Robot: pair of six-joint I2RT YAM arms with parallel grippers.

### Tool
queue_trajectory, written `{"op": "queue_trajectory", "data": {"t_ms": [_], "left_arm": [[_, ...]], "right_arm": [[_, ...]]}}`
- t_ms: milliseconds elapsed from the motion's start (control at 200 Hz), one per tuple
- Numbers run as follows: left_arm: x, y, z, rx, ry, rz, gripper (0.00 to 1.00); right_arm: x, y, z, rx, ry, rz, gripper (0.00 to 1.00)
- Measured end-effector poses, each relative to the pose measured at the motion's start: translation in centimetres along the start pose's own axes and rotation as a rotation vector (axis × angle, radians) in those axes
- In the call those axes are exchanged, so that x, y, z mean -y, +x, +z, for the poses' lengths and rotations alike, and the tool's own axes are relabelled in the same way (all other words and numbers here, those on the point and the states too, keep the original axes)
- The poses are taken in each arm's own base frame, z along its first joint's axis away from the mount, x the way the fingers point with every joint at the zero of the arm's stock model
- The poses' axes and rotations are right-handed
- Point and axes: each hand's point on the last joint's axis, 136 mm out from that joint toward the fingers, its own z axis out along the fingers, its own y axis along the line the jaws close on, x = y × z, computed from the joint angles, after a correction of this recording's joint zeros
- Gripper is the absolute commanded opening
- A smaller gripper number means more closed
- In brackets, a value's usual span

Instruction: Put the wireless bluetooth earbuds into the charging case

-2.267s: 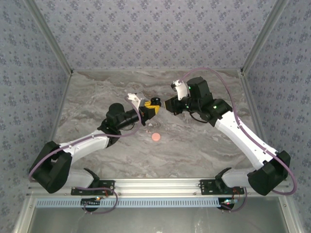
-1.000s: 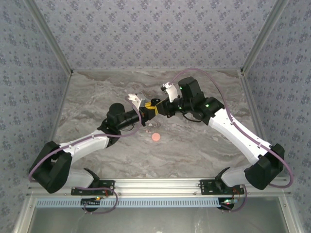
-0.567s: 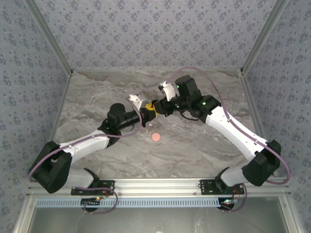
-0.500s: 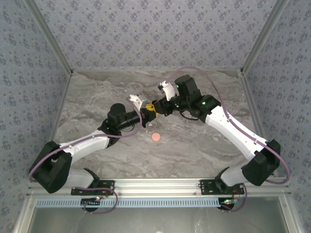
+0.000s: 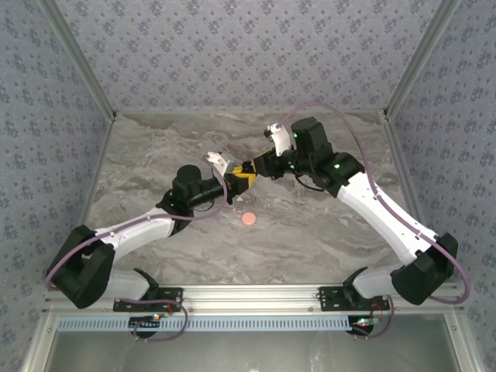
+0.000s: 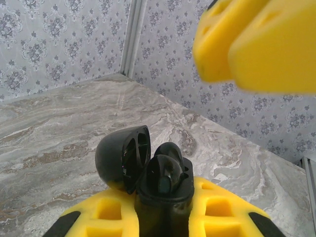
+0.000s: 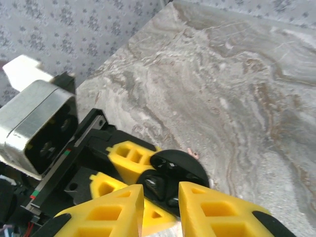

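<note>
Noting left gripper pinching the charging case, lid open, above the desk; we see the earbuds seated inside. Right gripper, slightly spread and empty, hovers just beside it.

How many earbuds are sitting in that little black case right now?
2, as far as the left wrist view shows: one earbud at the front of the open charging case, the other earbud just behind it, beside the flipped-back lid.
</note>
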Motion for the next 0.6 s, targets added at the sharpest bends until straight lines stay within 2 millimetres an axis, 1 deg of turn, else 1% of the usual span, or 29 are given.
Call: {"op": "queue_trajectory", "data": {"t_ms": [135, 225, 340, 440, 600], "left_arm": [[0.2, -0.1, 0.0, 0.002, 0.013, 0.005, 0.12], [0.6, -0.1, 0.0, 0.003, 0.033, 0.007, 0.12], [1.3, -0.7, 0.0, 0.011, 0.070, 0.004, 0.13], [2.1, -1.6, 0.1, 0.034, 0.109, 0.009, 0.13], [3.2, -3.0, -0.1, 0.073, 0.168, 0.014, 0.13]], "right_arm": [[2.2, 0.0, -0.5, 0.014, 0.035, 0.047, 0.26], [3.9, 0.7, -0.7, 0.004, 0.048, 0.088, 0.25], [5.4, 1.5, -0.7, -0.008, 0.037, 0.137, 0.22], [6.0, 2.1, -0.6, -0.019, 0.007, 0.166, 0.20], [5.6, 2.6, -0.2, -0.027, -0.068, 0.184, 0.19]]}}
